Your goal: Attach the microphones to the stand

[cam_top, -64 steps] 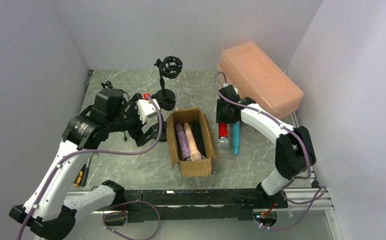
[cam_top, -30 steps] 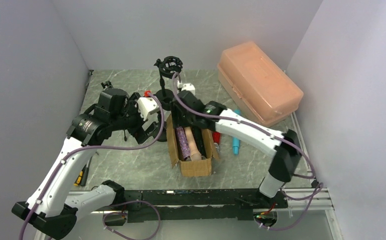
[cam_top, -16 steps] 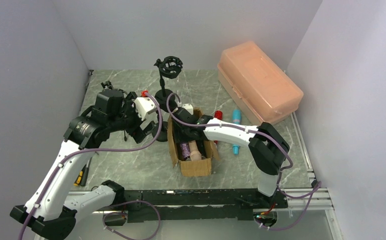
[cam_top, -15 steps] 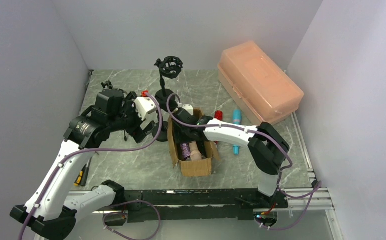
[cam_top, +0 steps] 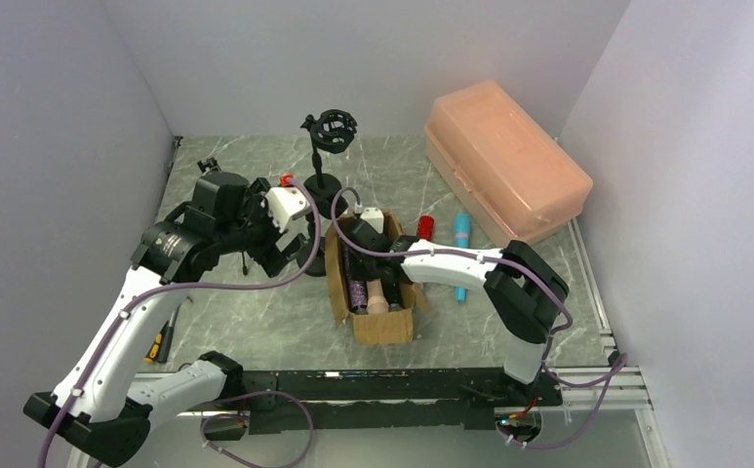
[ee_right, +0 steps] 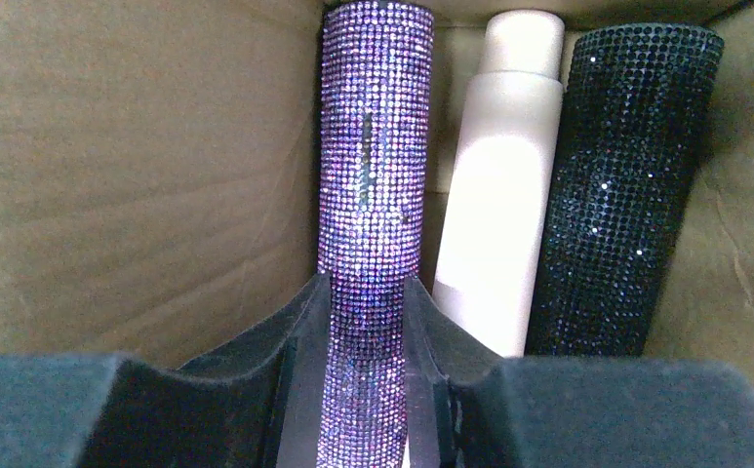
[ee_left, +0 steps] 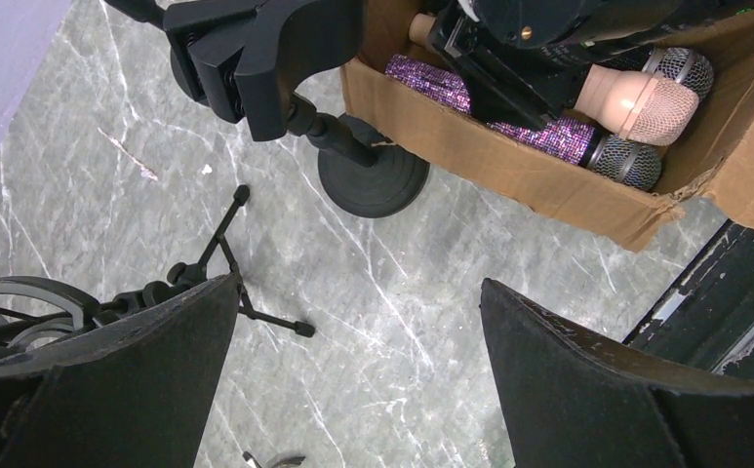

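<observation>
Surface: grey marble table (cam_top: pixel 256 327), closed in by pale walls on three sides.
Stand: a black microphone stand with a round base and a ring-shaped holder (cam_top: pixel 325 161) is placed upright at 12 o'clock of the table.
Box: a brown cardboard box, open on top (cam_top: pixel 382 330), is found in the middle of the table, at 6 o'clock of the stand. Its far corner is just beside the stand base.
Microphones in box: three are laid side by side along the box. A glittery purple microphone with silver mesh head (ee_right: pixel 373 146) is at the 9 o'clock side, a peach-beige microphone (ee_right: pixel 499 195) in the middle, and a glittery black microphone (ee_right: pixel 616 195) at the 3 o'clock side.
Microphones on table: a glittery red microphone (cam_top: pixel 425 227) and a light blue microphone (cam_top: pixel 461 232) are laid at 2 o'clock of the box, near each other and partly hidden by the right arm.
Right gripper: the right gripper (ee_right: pixel 365 327) is lowered into the box. Its pads are pressed on both sides of the glittery purple microphone, which is pinched while it lies in the box.
Left gripper: the left gripper (ee_left: pixel 356 291) is held over the table at 10 o'clock of the box. Its fingers are spread wide, and the table and legs of the small black tripod are seen between them.
Case: a closed peach-coloured plastic case (cam_top: pixel 504 161) is placed at 2 o'clock of the table, along the right wall.
Tripod: a small black tripod (ee_left: pixel 226 258) is seen on the table at 8 o'clock of the stand base in the left wrist view.
</observation>
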Available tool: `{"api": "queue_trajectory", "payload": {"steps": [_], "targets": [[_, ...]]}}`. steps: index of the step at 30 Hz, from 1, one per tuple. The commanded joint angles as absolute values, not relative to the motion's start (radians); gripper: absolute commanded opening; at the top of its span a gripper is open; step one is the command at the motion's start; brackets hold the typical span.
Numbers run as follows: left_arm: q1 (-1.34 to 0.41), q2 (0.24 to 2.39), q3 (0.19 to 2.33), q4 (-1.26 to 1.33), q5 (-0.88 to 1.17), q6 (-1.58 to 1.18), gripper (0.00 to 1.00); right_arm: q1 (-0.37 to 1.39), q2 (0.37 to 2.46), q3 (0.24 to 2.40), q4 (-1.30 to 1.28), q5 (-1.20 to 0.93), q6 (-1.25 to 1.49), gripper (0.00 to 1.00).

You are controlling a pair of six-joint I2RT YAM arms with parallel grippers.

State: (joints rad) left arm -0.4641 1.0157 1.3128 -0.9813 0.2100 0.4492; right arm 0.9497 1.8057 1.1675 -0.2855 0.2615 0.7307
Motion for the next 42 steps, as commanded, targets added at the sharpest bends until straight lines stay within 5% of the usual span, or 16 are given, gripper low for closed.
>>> {"api": "queue_trajectory", "payload": {"steps": [1, 16, 25, 29, 35, 42], "targets": [[-0.461, 1.028, 1.348, -0.967, 0.192, 0.433, 1.0, 0.952, 1.719, 1.125, -0.32, 0.275, 0.732, 0.05], [-0.462, 1.034, 1.332, -0.956, 0.171, 0.434, 0.99, 0.896, 1.437, 1.26, -0.473, 0.257, 0.652, 0.0], [-0.462, 1.049, 1.268, -0.916, 0.256, 0.362, 0.99, 0.93, 1.607, 1.222, -0.556, 0.357, 0.73, 0.41], [-0.462, 1.11, 1.243, -0.898, 0.343, 0.312, 1.0, 0.931, 1.51, 1.24, -0.59, 0.489, 0.701, 0.58], [-0.477, 1.167, 1.18, -0.768, 0.385, 0.226, 0.93, 0.898, 1.416, 1.329, -0.634, 0.567, 0.585, 0.63], [-0.496, 1.175, 1.138, -0.728, 0.382, 0.206, 0.94, 0.732, 1.522, 1.252, -0.561, 0.312, 0.491, 0.61]]}}
